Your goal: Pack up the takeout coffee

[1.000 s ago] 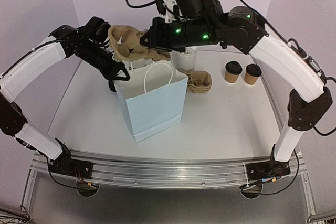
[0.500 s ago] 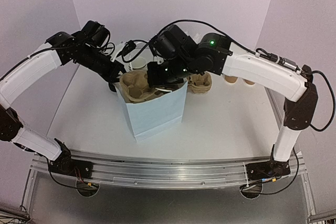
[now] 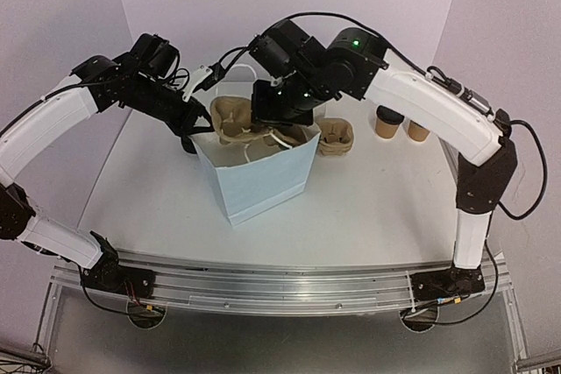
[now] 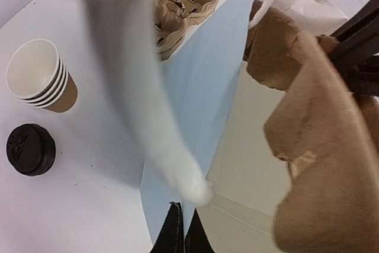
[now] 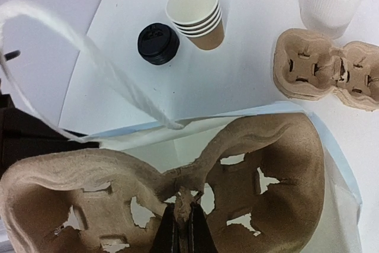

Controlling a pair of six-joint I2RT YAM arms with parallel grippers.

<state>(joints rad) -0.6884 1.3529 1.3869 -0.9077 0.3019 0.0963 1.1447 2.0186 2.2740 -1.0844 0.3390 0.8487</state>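
The paper bag [image 3: 263,183] is pale blue. The cup carrier [image 5: 112,173] is plain tan, the stacked cups [image 5: 198,16] brown outside and white inside, the lid [image 5: 158,43] black, the worktop [image 3: 377,199] white.

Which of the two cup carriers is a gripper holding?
The carrier over the open bag: the right gripper pinches its middle ridge. The other carrier lies free on the table, beside the bag.

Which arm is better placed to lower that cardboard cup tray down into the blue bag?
The right. The right gripper is shut on the cup tray by its middle ridge, over the open blue bag. The left gripper is busy pinching the bag's rim, probably holding it open.
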